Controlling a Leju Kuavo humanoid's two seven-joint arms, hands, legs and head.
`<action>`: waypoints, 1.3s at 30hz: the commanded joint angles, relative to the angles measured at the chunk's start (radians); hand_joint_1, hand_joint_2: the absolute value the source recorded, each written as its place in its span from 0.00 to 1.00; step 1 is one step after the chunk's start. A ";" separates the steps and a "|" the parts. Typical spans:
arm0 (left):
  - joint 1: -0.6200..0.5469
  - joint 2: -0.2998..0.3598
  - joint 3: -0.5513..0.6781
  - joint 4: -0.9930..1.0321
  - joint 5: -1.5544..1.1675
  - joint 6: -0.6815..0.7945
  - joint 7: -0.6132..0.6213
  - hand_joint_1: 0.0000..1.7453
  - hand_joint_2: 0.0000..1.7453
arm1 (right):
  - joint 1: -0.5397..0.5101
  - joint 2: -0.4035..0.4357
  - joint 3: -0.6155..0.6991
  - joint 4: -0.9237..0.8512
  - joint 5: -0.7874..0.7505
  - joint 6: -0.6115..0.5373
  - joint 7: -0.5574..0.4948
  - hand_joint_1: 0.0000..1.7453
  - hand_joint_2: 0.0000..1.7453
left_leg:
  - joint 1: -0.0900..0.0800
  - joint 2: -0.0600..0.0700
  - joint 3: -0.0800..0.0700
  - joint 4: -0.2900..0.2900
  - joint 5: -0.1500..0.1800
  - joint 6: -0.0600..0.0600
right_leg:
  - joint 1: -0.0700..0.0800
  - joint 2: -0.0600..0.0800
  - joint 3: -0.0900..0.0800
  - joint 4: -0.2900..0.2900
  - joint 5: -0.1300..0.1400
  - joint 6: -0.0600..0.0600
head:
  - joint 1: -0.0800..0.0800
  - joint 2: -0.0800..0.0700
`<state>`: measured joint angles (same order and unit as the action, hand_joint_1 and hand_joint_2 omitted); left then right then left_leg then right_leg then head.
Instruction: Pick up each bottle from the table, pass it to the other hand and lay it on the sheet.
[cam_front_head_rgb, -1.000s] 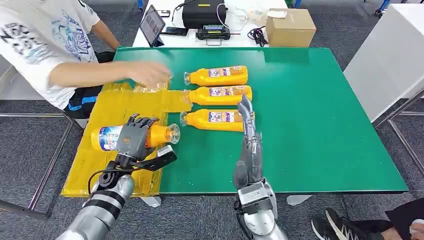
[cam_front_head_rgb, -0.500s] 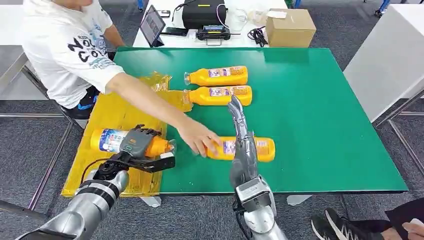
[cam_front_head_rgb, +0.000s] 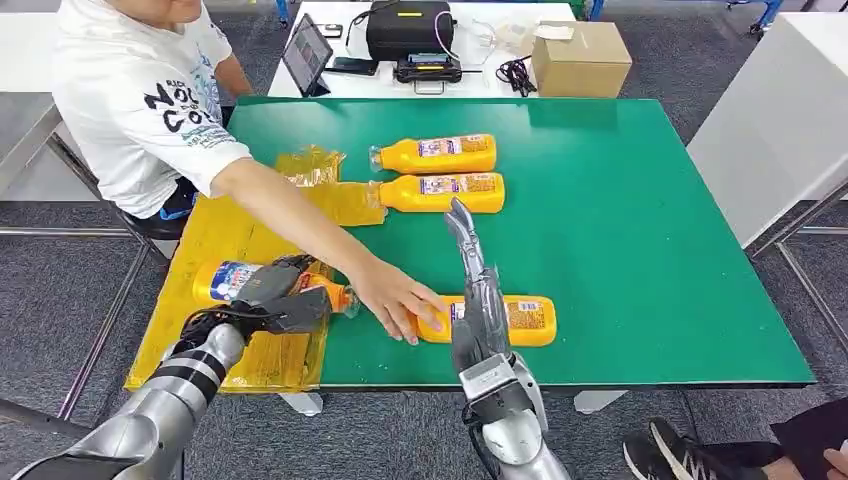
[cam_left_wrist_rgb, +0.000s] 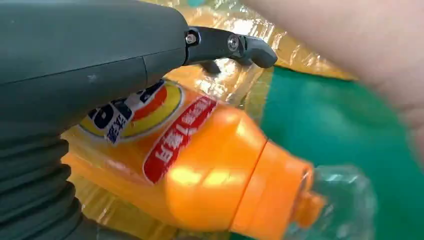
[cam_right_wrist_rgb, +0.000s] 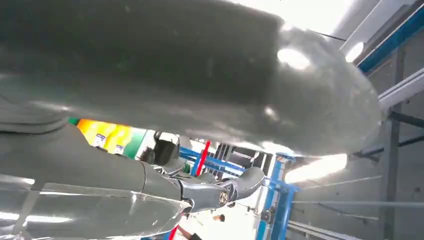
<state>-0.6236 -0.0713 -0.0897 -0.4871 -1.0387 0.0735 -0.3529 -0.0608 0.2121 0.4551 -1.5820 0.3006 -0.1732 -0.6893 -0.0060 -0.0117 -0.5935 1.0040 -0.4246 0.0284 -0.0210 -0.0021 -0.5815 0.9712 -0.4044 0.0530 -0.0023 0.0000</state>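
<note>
An orange bottle (cam_front_head_rgb: 222, 281) with a blue and white label lies across the yellow sheet (cam_front_head_rgb: 228, 222). My left hand (cam_front_head_rgb: 272, 289) grips it around the middle, its clear cap (cam_front_head_rgb: 346, 299) pointing at the green table (cam_front_head_rgb: 620, 220). In the left wrist view my left hand (cam_left_wrist_rgb: 95, 60) covers the bottle's (cam_left_wrist_rgb: 210, 170) label. My right hand (cam_front_head_rgb: 476, 290) stands upright over the table's near edge, fingers straight and apart, holding nothing. Behind it lies a second bottle (cam_front_head_rgb: 520, 320), and a person's hand (cam_front_head_rgb: 395, 297) rests on its neck end. Two more bottles (cam_front_head_rgb: 435, 154) (cam_front_head_rgb: 448, 192) lie farther back.
The person sits at the far left and their arm (cam_front_head_rgb: 290, 215) reaches across the sheet, close to my left hand. A white table behind holds a cardboard box (cam_front_head_rgb: 580, 57), a black case (cam_front_head_rgb: 408, 28) and a tablet (cam_front_head_rgb: 305, 50). The table's right half is bare green.
The person took the nearest bottle and slid it toward the table's near edge. My left hand brought its bottle lower over the sheet. My right hand drifted slightly left.
</note>
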 joint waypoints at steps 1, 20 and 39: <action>0.034 0.001 0.060 0.098 0.031 -0.058 -0.015 0.00 0.00 | -0.053 -0.005 -0.003 0.106 -0.003 0.003 0.001 0.00 0.00 | 0.000 0.003 0.004 -0.001 0.000 -0.001 | 0.001 0.002 0.004 -0.001 0.000 -0.002 | 0.000 0.000; 0.253 -0.104 0.179 -0.504 0.731 0.356 -0.345 0.00 1.00 | -0.117 -0.096 0.029 0.302 0.188 -0.054 0.219 0.00 1.00 | 0.002 0.001 0.005 0.000 0.000 -0.001 | 0.003 -0.001 0.006 -0.002 0.000 -0.002 | 0.000 0.000; 0.367 -0.084 0.167 -0.824 0.598 0.625 -0.345 0.00 1.00 | -0.230 -0.236 0.096 0.456 0.322 0.091 0.407 0.00 1.00 | 0.003 0.000 -0.002 0.002 -0.002 -0.002 | 0.003 -0.001 -0.002 -0.001 -0.001 -0.003 | 0.000 0.000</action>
<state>-0.2923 -0.1259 -0.0004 -1.1601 -0.3002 0.7004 -0.6802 -0.2109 0.0580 0.4967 -1.2520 0.6138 -0.1560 -0.3479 -0.0060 -0.0153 -0.5993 1.0047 -0.4238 0.0290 -0.0209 -0.0057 -0.5868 0.9711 -0.4043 0.0535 -0.0019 0.0000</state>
